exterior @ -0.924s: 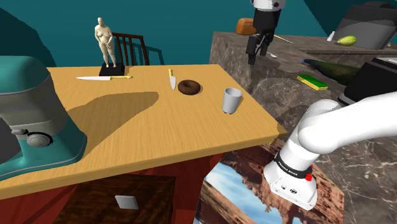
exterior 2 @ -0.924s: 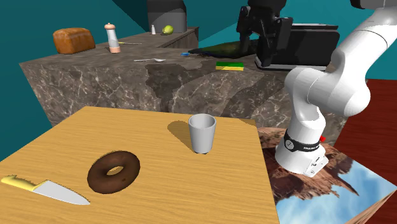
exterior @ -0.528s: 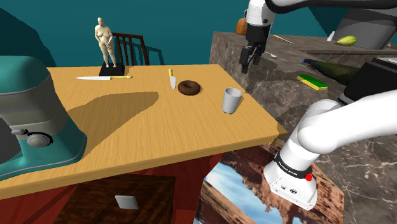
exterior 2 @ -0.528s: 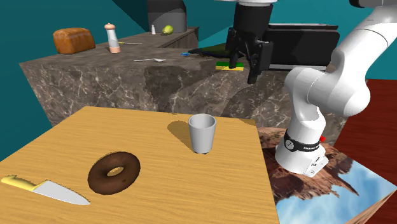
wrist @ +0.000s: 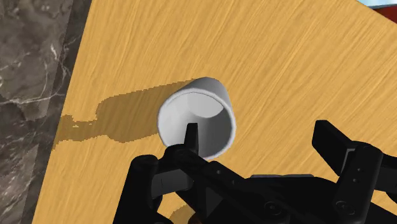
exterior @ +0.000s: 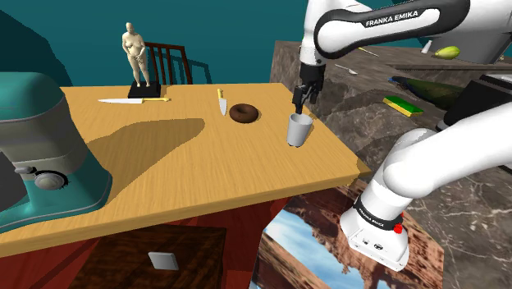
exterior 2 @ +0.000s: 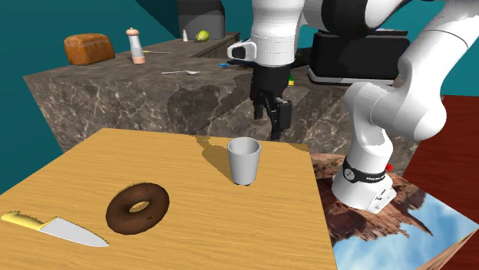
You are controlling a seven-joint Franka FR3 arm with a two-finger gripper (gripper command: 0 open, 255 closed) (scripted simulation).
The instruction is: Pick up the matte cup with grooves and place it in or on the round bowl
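While the hand (wrist: 261,137) hangs just above the cup (wrist: 194,105) with its fingers spread wide and nothing between them, centring is the thing to get right. Seen along the hand, one finger (wrist: 189,140) sits over the cup's rim and the other stands off to the side over bare wood, so the cup is not midway between them. I judge that the hand should shift sideways until the cup lies between both fingers before it goes lower. Descending as it stands risks that finger landing on the rim or in the mouth and tipping the cup.

The cup is pale grey and upright, mouth up. It stands on the wooden counter (exterior: 205,164) near the edge that faces the stone counter (exterior: 361,115). No grooves show on its wall. It looks light, so a gentle squeeze across the wall below the lip should serve.

Beyond it, a brown doughnut (exterior: 243,112) and a knife (exterior: 221,102) lie well apart from the cup, out of the way. Farther off, on the stone counter, a long, tapering dark green thing lies near a yellow-green sponge (exterior: 402,105). That surface stands higher than the wood, so the carry calls for a lift clear of the stone edge.
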